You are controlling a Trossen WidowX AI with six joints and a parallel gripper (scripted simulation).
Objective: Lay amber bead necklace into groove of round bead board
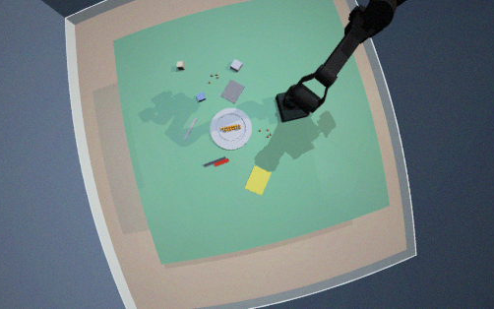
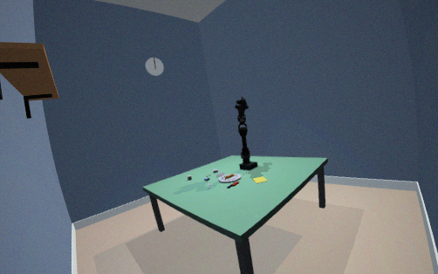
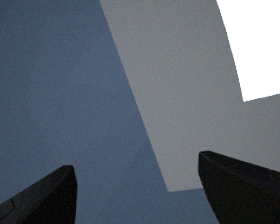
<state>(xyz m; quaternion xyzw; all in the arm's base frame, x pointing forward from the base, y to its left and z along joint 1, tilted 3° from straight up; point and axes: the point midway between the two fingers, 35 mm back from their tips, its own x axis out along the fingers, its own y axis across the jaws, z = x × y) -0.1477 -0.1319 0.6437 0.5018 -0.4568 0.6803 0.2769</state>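
The amber bead necklace (image 1: 230, 128) (image 2: 229, 176) lies bunched in a short, narrow heap at the middle of the round bead board, inside the ring of its groove. The pale round bead board (image 1: 230, 146) (image 2: 229, 181) lies flat on the green table. My gripper (image 2: 242, 99) (image 3: 137, 169) is open, its two dark fingers well apart with nothing between them. It is raised high above the arm's base, far from the necklace, facing the wall and ceiling. It is out of frame in the top view.
Around the board lie a grey square (image 1: 233, 92), a blue cube (image 1: 201, 96), a white block (image 1: 236, 65), a beige block (image 1: 180, 65), a thin pale stick (image 1: 190, 129), a red-and-dark tool (image 1: 221, 161), a yellow sheet (image 1: 258, 180) (image 2: 260, 180) and small loose beads (image 1: 269, 134).
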